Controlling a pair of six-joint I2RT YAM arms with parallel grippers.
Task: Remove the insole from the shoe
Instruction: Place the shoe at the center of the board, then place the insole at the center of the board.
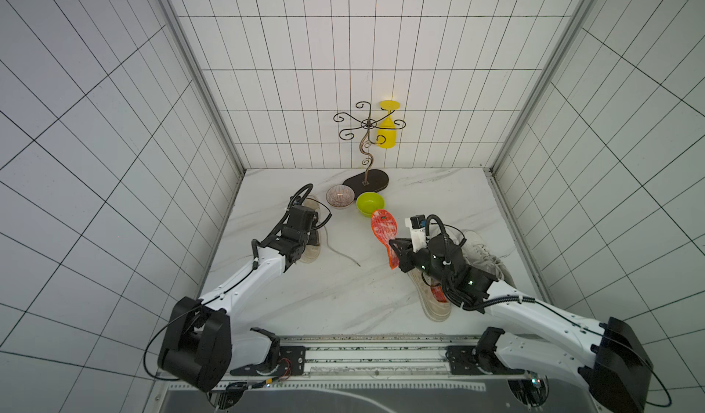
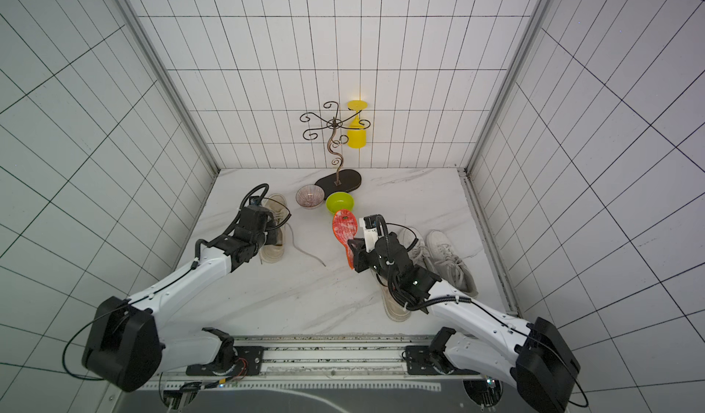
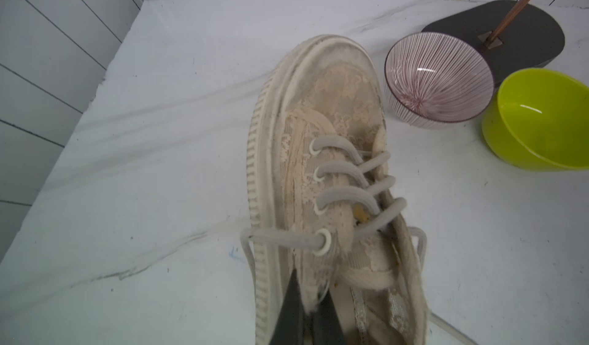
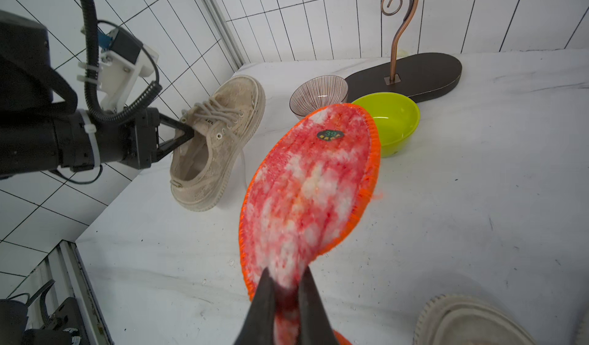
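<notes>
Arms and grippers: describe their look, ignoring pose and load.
The left arm and right arm have white shells with black joints and bases. A black ribbed hose runs along each wrist beside a white camera bracket. The left gripper and right gripper have slim, dark, tapering fingers.

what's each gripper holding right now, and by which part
Right gripper: jaws shut on the orange insole at its narrow middle. Left gripper: jaws pinch the beige shoe by the rim of its opening.
</notes>
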